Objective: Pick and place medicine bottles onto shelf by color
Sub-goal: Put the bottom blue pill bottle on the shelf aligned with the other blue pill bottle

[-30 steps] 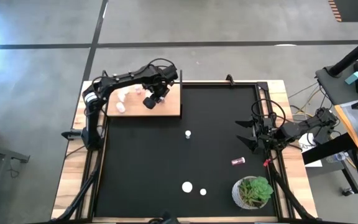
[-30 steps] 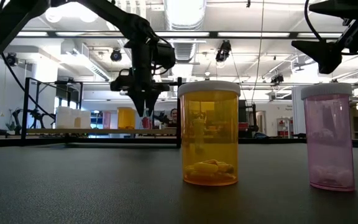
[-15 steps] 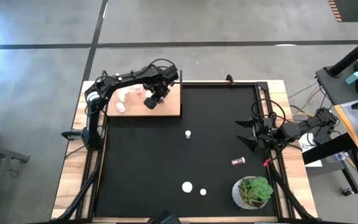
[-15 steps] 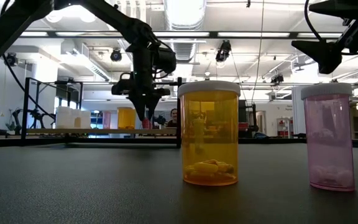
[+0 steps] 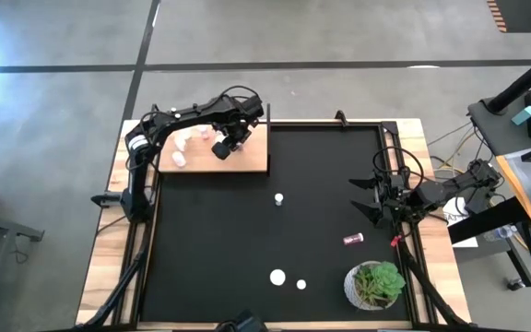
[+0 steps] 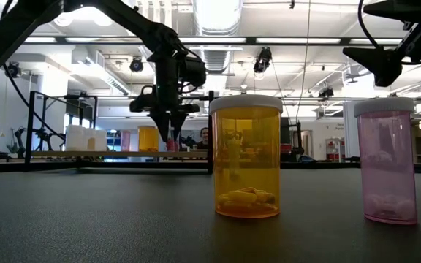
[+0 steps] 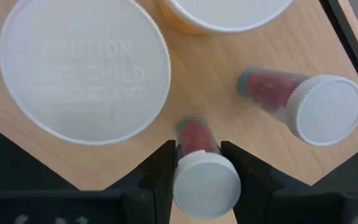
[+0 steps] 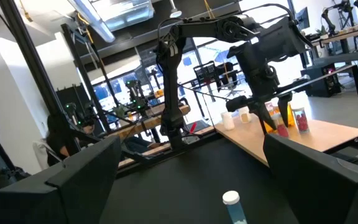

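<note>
My left gripper (image 5: 220, 148) is over the light-wood shelf (image 5: 247, 161) at the table's far left, shut on a small dark red medicine bottle (image 7: 194, 134) with a white cap. Beside it on the shelf stand another red bottle (image 7: 303, 106), a wide white-capped bottle (image 7: 82, 68) and an orange one (image 7: 222, 9). Other bottles stand on the black mat (image 5: 210, 240): a white-capped one (image 5: 278, 197), two near the front (image 5: 277, 276) (image 5: 300, 284) and a pink one lying down (image 5: 353, 239). My right gripper (image 5: 365, 198) waits open at the right edge. My left gripper pinches the red bottle's body, just below the white cap (image 7: 207, 183), between its two fingers (image 7: 163, 168). The fingers come from above, pointing down. The bottle is upright below them (image 6: 172, 144), just over the shelf board; whether its base touches the board I cannot tell.
A green plant in a white pot (image 5: 376, 284) stands at the near right corner. The shelf's thin black posts (image 5: 268, 115) rise at its corner. In the low view an orange bottle (image 6: 248, 157) and a pink bottle (image 6: 388, 161) stand close to the camera.
</note>
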